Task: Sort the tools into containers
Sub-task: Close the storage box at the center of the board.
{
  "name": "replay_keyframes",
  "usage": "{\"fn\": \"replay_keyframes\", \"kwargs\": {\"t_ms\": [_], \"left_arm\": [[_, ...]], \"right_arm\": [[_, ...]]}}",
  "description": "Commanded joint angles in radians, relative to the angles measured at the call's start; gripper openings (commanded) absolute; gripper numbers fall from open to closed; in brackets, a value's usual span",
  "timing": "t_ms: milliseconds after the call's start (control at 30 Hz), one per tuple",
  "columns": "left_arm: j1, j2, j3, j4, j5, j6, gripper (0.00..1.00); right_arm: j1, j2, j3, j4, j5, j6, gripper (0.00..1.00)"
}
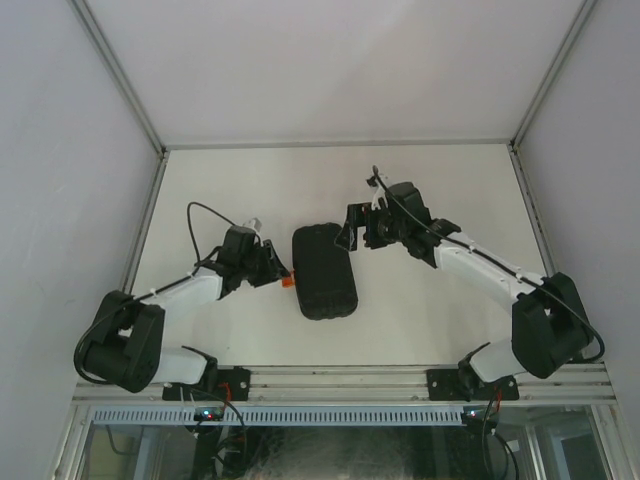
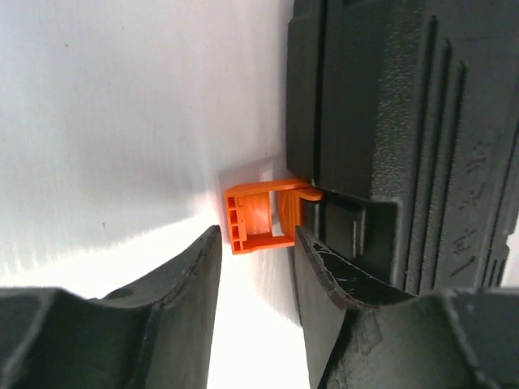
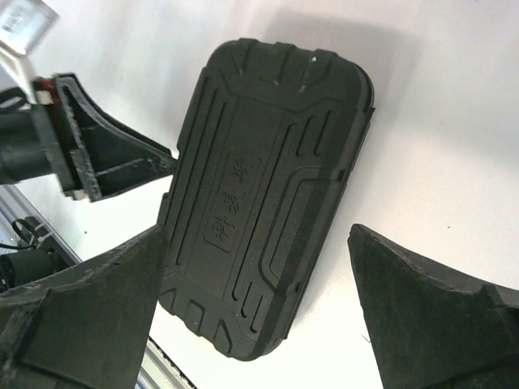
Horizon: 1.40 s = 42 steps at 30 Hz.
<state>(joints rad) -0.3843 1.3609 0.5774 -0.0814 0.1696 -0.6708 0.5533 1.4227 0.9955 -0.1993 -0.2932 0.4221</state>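
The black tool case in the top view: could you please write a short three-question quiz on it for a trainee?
1. True or false: the black rounded-rectangle plastic tool case lies closed on the white table.
2. Whose fingertips flank the case's orange plastic latch? A) the left arm's B) the right arm's
3. Fill in: the right end effector has its jaws ___.

Key: 1 true; 2 A, the left end effector; 3 open.
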Motion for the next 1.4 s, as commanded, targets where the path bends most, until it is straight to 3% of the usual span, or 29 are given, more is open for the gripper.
{"fn": "replay_keyframes", "kwargs": {"t_ms": [0,433,800,1033,1133,1367], "left_arm": [[-0.005,-0.084,0.025,-0.013,-0.018,-0.017,0.47],[-0.004,-0.13,-0.034,0.057,0.025,-0.066,0.68],[0.005,-0.095,-0.046,0.115,0.073,-0.106,0.86],[0.004,-0.036,-0.078,0.202,0.141,-0.164,0.89],[0.005,-0.023,-0.077,0.169,0.131,-0.179,0.92],[0.019,-0.044,-0.137,0.165,0.093,-0.215,0.89]], "right_arm": [[0.026,0.056,-0.001,0.027,0.009,0.005,0.92],[0.058,0.267,0.011,0.028,-0.024,0.074,0.89],[0.062,0.379,0.051,-0.123,0.143,0.083,0.79],[0.06,0.374,0.051,-0.137,0.161,0.079,0.78],[0.06,0.371,0.051,-0.133,0.159,0.079,0.77],[0.06,0.371,0.051,-0.124,0.148,0.079,0.75]]}}
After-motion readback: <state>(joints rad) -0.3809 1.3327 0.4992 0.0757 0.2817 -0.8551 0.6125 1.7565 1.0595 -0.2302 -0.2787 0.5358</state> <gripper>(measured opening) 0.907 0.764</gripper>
